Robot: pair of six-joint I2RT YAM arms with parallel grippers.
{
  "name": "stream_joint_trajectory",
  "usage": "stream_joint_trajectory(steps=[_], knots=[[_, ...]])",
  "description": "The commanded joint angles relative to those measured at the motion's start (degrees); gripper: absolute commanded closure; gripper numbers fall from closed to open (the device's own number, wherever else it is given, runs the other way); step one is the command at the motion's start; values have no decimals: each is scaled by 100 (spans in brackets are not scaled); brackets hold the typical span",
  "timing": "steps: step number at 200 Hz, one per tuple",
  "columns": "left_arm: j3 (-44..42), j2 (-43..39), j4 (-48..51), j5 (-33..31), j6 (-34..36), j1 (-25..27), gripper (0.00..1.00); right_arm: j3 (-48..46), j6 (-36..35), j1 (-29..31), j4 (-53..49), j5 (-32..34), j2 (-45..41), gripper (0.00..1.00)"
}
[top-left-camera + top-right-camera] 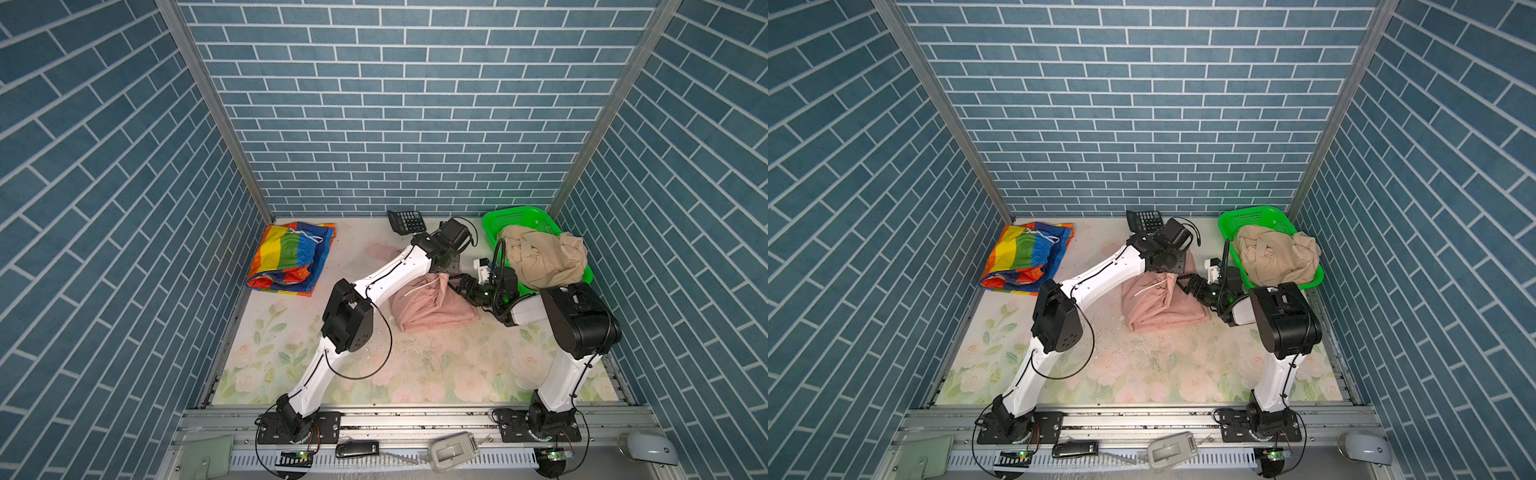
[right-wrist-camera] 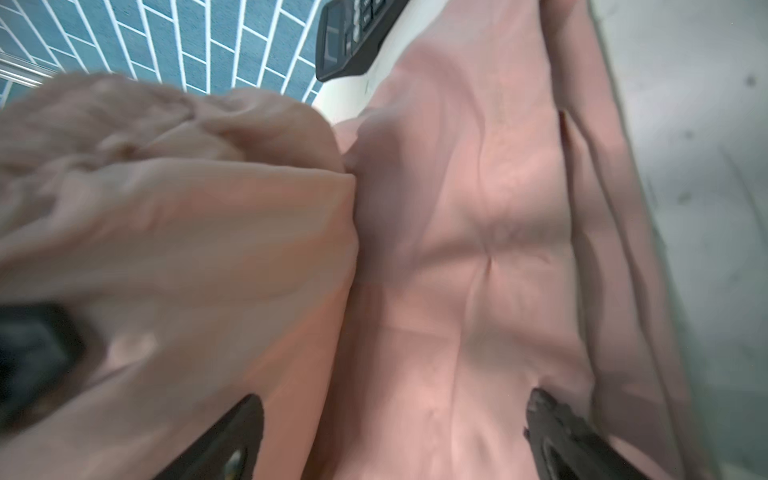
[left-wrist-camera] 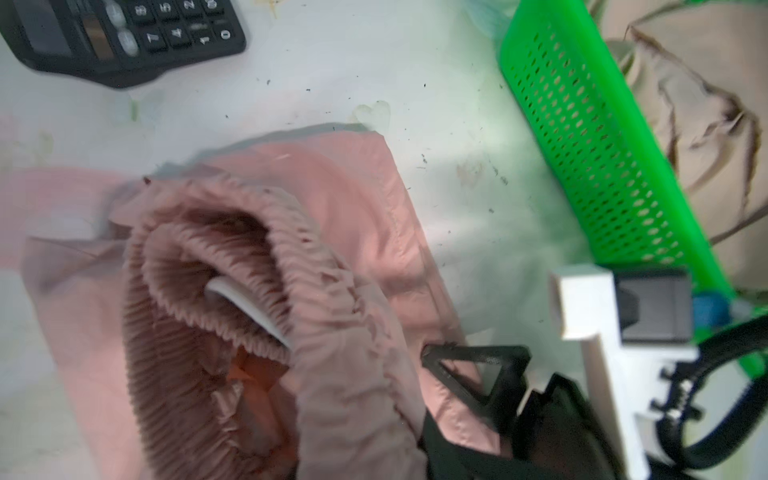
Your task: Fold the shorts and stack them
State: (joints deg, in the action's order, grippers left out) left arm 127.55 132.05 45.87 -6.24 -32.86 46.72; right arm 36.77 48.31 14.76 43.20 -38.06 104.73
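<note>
At the middle of the table (image 1: pixel 415 365), the pink shorts (image 1: pixel 432 309) lie limp and light, so we would pinch the gathered waistband (image 3: pixel 332 291), while our right fingers (image 2: pixel 557 428) hang wide apart and empty above them; how wide the left fingers stand we cannot tell.

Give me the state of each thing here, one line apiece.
Shiny rainbow-striped shorts: folded, lying apart at the left.
Dusty pink shorts: half folded, waistband bunched.
Green plastic mesh basket: upright, holding cloth.
Beige shorts: crumpled inside that basket.
Black calculator: face up at the back.
Right gripper: open over pink fabric.
Left gripper: above the pink waistband, how wide its jaws stand we cannot tell.
</note>
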Motion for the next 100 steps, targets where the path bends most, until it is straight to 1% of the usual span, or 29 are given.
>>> stream_joint_trajectory(steps=[1,18,30,40,54,73,89,100], knots=[[-68,-253,-444,266,150,-66,47,-406,184,1,-1265,-18,-327,1],[113,-513,-441,212,457,-75,22,-495,9,-88,-1628,-60,-884,1],[174,-764,-379,193,599,-108,11,-496,-179,-171,-2054,-24,-1324,1],[-4,-1124,-424,184,618,-155,1,-430,-398,-222,-2544,63,-1691,1],[-633,-1734,-756,285,551,-254,0,-233,-824,-246,-3377,316,-2237,1],[-2089,-2560,-1582,704,159,-488,0,58,-1322,-242,-4302,760,-2762,1],[-3332,-3119,-2500,1177,-323,-723,1,355,-1613,-192,-4876,1141,-2902,1],[-3987,-3286,-3066,1375,-581,-813,0,630,-1832,-32,-5228,1487,-2816,1]])
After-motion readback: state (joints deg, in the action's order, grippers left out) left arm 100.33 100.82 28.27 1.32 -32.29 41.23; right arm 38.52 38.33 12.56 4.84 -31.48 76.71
